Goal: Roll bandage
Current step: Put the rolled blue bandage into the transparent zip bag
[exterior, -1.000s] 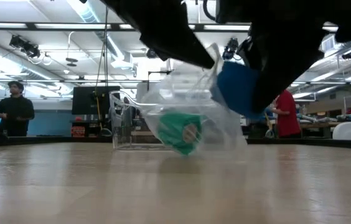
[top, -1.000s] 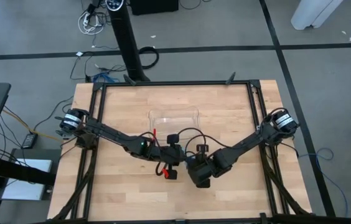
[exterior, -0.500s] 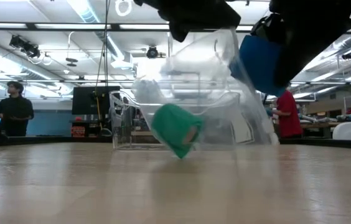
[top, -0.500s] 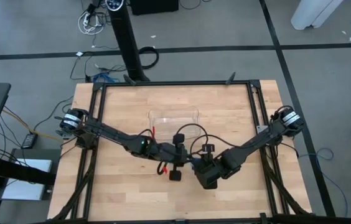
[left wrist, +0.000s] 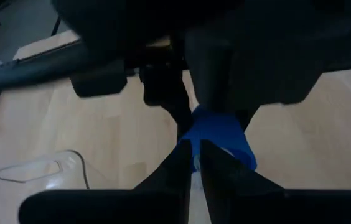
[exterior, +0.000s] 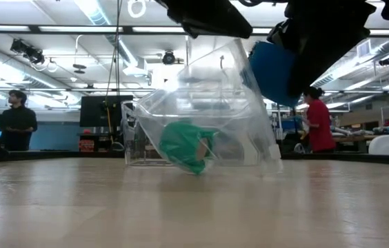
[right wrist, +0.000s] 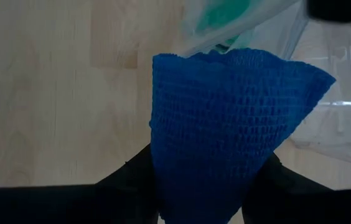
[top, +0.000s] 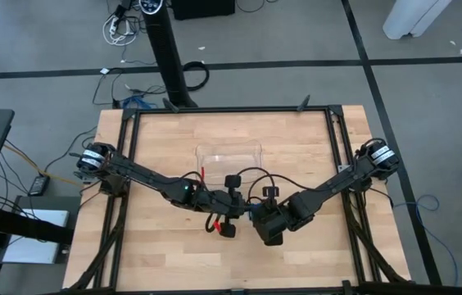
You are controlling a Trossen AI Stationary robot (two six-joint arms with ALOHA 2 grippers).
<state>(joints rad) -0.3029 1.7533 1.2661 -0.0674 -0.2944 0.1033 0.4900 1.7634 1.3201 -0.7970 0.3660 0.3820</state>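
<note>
Right gripper (right wrist: 203, 180) first: its two dark fingers are clamped on the bandage (right wrist: 228, 124), a compact bright blue roll of crinkled woven fabric that fills the space between them. In the low view that blue roll (exterior: 272, 69) is held up off the wooden table (exterior: 194, 207), tucked under the dark bulk of the right arm at about two o'clock from the clear bag.

Left gripper (left wrist: 193, 163) now: fingers drawn nearly together, pinching a thin clear edge of a plastic bag (exterior: 208, 117), right against the blue roll (left wrist: 222, 138). The bag hangs from above and its bottom meets the tabletop, with a teal-green block (exterior: 184, 146) sagging low inside it.

From overhead, both grippers meet near the table's centre, slightly toward six o'clock, left gripper (top: 243, 215) and right gripper (top: 257, 220) just beside each other. A clear plastic tray (top: 228, 153) sits on the table at twelve o'clock from them, apart.

Beyond the table, a person in a red top (exterior: 317, 124) stands at three o'clock, and another person in dark clothing (exterior: 16, 122) at nine o'clock.
</note>
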